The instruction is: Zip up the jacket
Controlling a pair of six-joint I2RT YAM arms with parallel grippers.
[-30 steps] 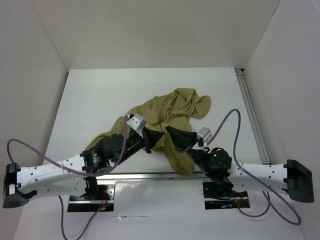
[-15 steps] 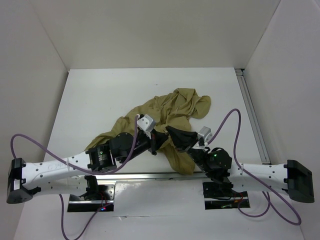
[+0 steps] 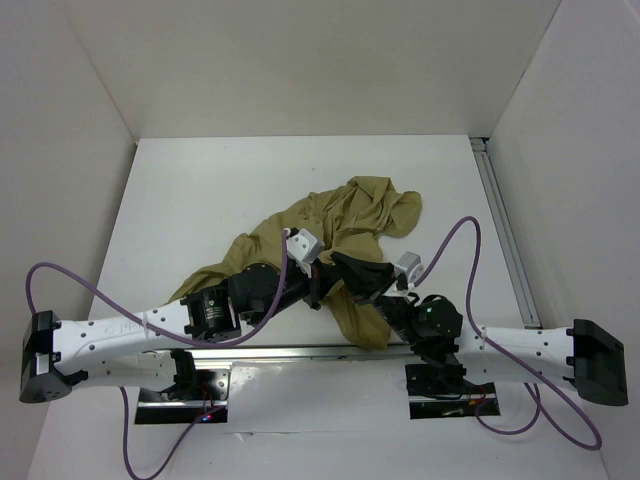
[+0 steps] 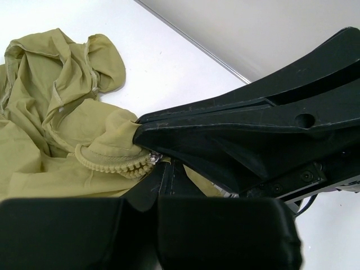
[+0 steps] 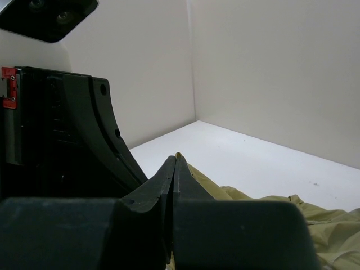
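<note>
My left claw (image 3: 321,291): pressed together, on what I cannot tell, tip to tip with my right claw (image 3: 338,263), which pinches the zip edge (image 4: 115,163) of the jacket (image 3: 350,215), heaped on the table (image 3: 180,180) just to the far side of both.

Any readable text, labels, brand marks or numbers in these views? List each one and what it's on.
No text can be read in any view.
Faint grey marks on the left arm's white link: too small to read.
The red tab at the left edge of the right wrist view: no legible characters.
No tag or print shows on the jacket.
</note>
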